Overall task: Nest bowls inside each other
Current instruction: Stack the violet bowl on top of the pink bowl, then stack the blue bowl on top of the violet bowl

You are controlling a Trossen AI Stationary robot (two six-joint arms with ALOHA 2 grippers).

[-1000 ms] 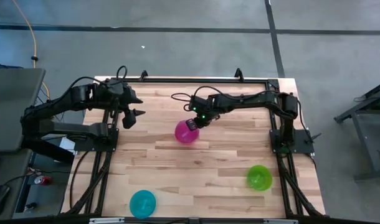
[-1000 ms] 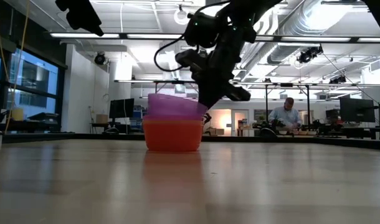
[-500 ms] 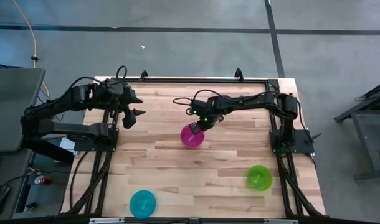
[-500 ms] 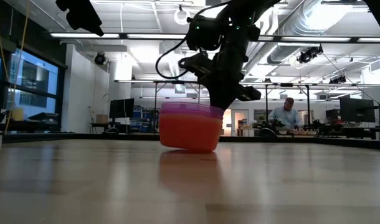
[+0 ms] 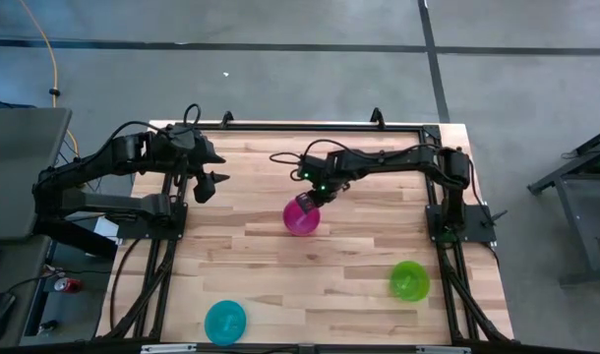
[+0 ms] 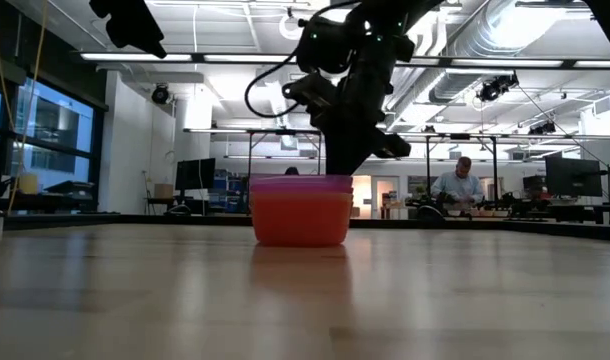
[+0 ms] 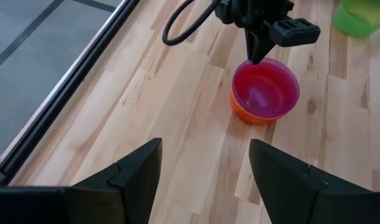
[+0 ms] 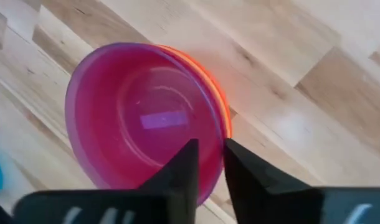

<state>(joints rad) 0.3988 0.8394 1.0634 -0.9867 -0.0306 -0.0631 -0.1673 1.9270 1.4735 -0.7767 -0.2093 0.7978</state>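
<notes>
No legible text, labels, brand marks, numbers or signs in any view. Pale rectangular patch inside the pink bowl point(image 8: 146, 118), centre frame of right wrist view: reads as blank.

Nested stack point(image 5: 301, 218) near the middle of my table: orange bowl point(image 6: 299, 217) at the bottom, sitting flat and upright, pink bowl point(image 8: 140, 118) inside it, a purple rim point(image 6: 301, 182) showing between; green bowl point(image 5: 409, 280) alone toward my right near edge, upright; cyan-blue bowl point(image 5: 225, 321) alone at the near edge, left of centre, well apart from both.
</notes>
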